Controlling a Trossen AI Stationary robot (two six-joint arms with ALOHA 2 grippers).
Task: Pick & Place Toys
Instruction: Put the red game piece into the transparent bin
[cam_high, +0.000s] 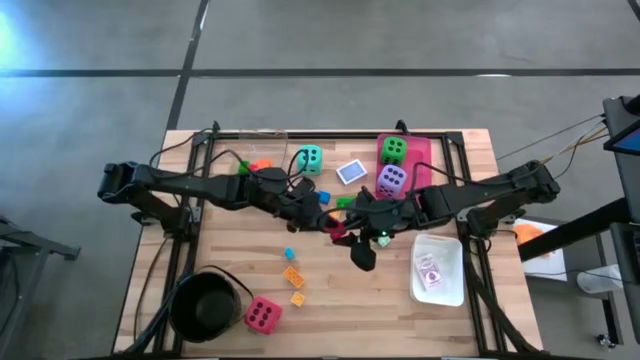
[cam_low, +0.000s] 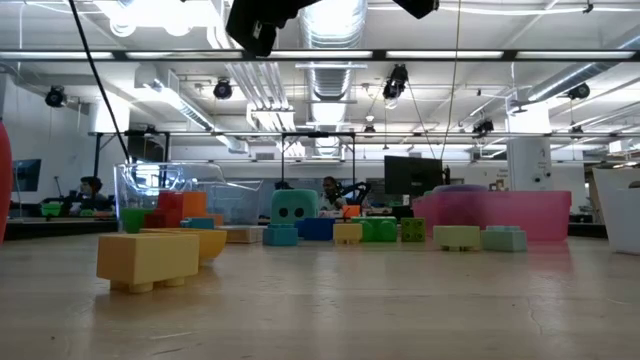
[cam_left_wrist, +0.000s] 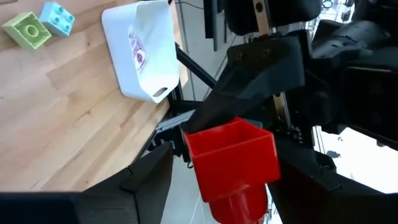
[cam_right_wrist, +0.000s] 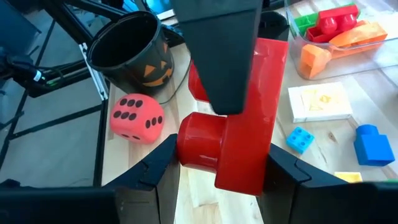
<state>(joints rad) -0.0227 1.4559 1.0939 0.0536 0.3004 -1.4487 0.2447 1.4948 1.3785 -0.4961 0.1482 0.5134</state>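
At the near edge of the surface stands a black pot, and a pink-red die lies just beside it on the right. A little farther in are two yellow-orange blocks and a small blue block. On the right at about that depth is a white tray, which holds a card.

Both arms meet over the middle of the surface, raised above the wood. A red block hangs between them. The left pincer is fairly wide and its fingers flank the block's broad sides. The right pincer is set narrower, across the block, and its fingers press against the block's round stud and its flat back. Each wrist view shows the other arm's dark finger lying against the block, but only the right pincer has hold of it so far.

Just behind the pincers lies a green block. Farther back, a teal die rests left of centre and a blue-edged card lies to its right. At the far right a pink tray holds a green die at the back. A purple die sits in front of the green one, at the tray's near edge. At the far left a clear tray has orange and green blocks by it.
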